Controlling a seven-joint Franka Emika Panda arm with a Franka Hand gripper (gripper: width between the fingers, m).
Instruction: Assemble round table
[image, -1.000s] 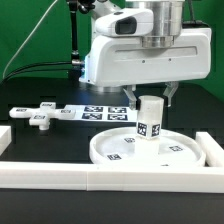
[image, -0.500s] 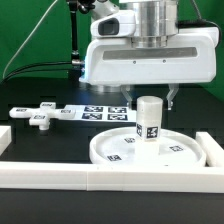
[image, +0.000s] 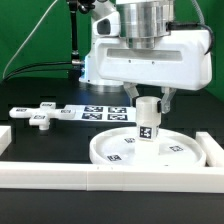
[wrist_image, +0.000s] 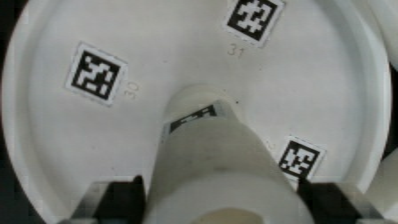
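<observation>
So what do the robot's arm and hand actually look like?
The gripper has a broad, boxy, glossy white body with rounded edges and two short pale grey fingers underneath. Above it sits a silver-grey cylindrical wrist. No markings can be made out on it.

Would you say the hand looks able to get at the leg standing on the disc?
Probably yes: the hand hangs right above the upright leg, fingers either side of its top, which sits between them.
</observation>
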